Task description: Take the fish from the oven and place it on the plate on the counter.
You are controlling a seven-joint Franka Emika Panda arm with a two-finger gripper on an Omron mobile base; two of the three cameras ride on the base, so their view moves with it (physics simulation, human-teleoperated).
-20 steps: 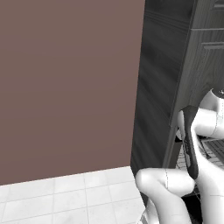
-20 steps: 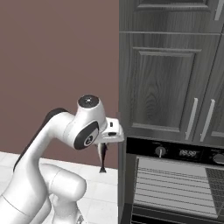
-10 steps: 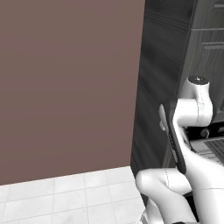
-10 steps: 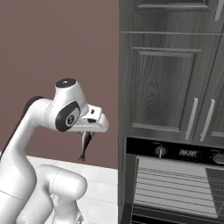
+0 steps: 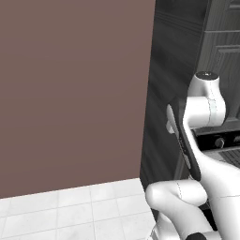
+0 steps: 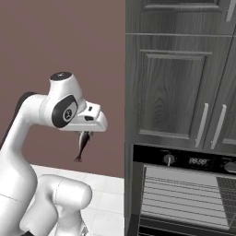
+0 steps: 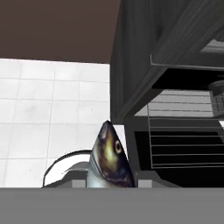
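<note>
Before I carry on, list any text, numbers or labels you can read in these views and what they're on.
Oven control strip display: a short row of pale digits, too blurred to read for certain.
Knobs: no markings I can make out.
Fish, cupboard doors, wall and floor: no text.

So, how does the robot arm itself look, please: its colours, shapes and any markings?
The arm has glossy white, rounded tubular links with dark grey round joint caps and thin dark seams. A black band runs along one link. The gripper sits under a white, boxy hand.
</note>
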